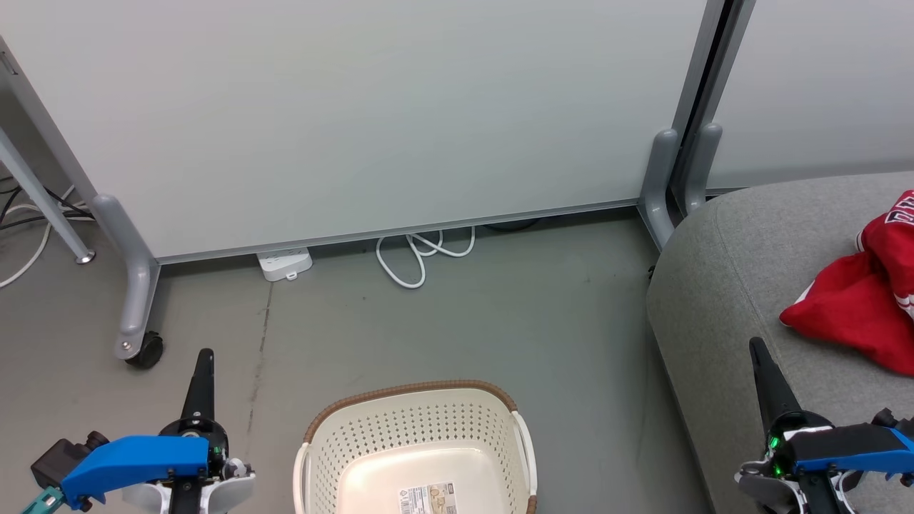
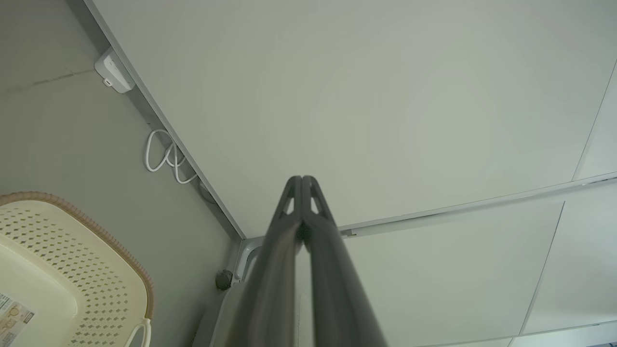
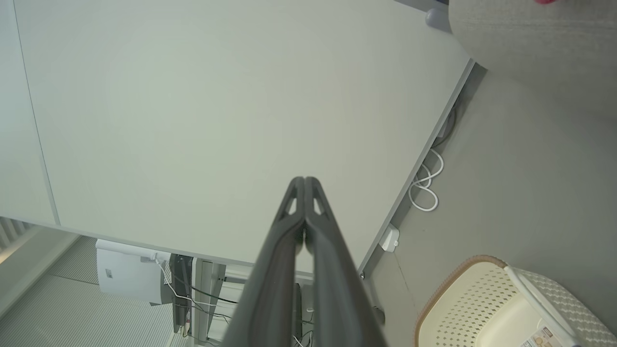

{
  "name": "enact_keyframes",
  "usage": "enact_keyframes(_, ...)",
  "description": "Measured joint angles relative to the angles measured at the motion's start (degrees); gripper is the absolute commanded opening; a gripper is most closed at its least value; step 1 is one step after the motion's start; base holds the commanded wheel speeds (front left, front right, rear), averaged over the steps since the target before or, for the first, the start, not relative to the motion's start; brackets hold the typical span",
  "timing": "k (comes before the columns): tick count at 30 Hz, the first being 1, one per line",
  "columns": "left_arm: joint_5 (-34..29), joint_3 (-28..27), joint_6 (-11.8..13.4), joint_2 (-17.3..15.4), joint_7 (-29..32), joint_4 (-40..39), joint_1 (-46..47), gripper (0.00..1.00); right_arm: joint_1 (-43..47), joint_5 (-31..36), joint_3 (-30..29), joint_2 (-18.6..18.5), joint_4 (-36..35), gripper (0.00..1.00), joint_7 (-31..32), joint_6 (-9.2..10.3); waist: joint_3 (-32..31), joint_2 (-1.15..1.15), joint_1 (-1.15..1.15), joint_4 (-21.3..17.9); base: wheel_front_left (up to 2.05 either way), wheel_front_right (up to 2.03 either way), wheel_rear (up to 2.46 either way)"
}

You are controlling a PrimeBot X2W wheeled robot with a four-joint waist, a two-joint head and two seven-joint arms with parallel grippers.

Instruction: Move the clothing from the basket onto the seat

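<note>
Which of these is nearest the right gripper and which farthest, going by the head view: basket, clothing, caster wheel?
From the right gripper:
1. clothing, just to its right, lying on the seat.
2. basket, on the floor to its left.
3. caster wheel, far left.

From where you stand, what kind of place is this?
Probably an office or lab corner staged as a home: wheeled partition panels, a grey seat, and a power strip on the bare floor.
</note>
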State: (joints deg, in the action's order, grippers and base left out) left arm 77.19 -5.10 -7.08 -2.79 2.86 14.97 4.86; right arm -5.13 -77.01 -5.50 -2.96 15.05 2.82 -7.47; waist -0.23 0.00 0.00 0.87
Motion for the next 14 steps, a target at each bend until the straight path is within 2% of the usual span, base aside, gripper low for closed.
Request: enact_keyframes(14,6.5,-0.6,0.0,0.0,1.6,-0.3,0.3,0.00,-0.4,-6.6,-0.4,0.0,-0.4,0.00,1.6,0.00,0.2,0.00,0.00,-0.4,0.00,0.00,0.00)
